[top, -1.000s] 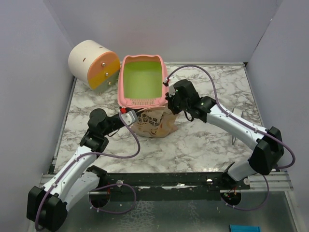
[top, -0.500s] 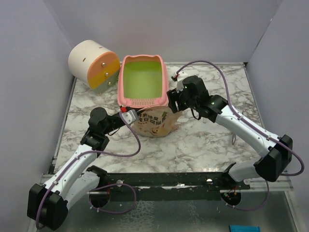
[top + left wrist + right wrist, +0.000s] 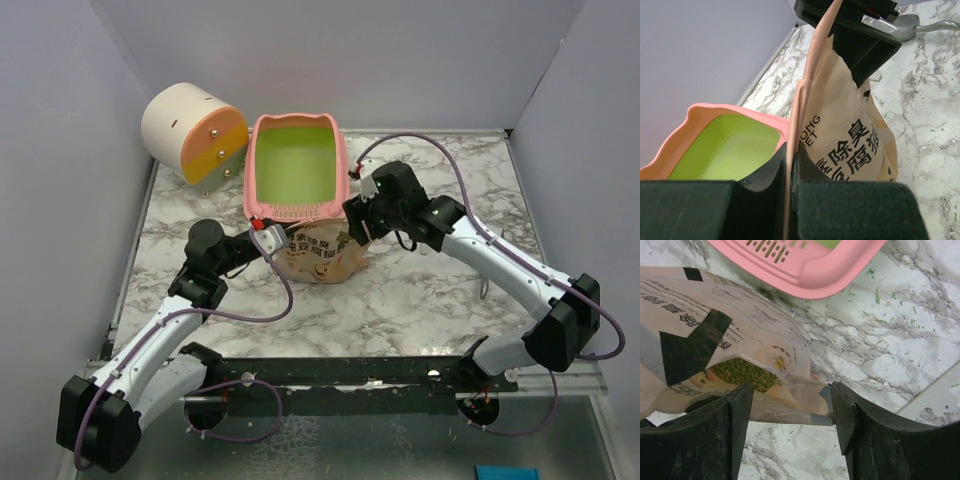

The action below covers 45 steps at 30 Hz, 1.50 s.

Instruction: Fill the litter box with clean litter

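Two grippers meet at the tan pouch (image 3: pixel 320 258): the left gripper (image 3: pixel 268 235) is clamped on its top edge, while the right gripper (image 3: pixel 355 225) has jaws apart astride its open corner. The clean litter (image 3: pixel 747 371) sits inside. The litter box (image 3: pixel 295 212) lies just beyond, toward the worktop's far edge, unfilled.

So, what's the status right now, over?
Left gripper clamped on pouch edge. Right gripper open astride pouch mouth. Litter box empty, litter inside pouch. Nothing blocking box.
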Each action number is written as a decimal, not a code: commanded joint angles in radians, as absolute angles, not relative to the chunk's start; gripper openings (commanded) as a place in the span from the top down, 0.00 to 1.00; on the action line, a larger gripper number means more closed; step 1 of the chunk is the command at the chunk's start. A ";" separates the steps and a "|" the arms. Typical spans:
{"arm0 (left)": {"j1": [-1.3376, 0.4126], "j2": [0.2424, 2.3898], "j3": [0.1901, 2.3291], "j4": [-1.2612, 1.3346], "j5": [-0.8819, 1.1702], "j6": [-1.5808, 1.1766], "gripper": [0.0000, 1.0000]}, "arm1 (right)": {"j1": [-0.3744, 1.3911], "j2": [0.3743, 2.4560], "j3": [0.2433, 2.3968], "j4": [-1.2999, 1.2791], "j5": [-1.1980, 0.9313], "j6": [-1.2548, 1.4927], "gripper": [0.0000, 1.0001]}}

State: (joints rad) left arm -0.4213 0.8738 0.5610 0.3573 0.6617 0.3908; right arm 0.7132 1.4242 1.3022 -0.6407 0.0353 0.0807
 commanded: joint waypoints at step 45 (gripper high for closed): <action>-0.439 0.810 0.940 0.074 0.345 0.059 0.51 | -0.175 1.458 1.073 -0.409 -0.019 0.627 0.42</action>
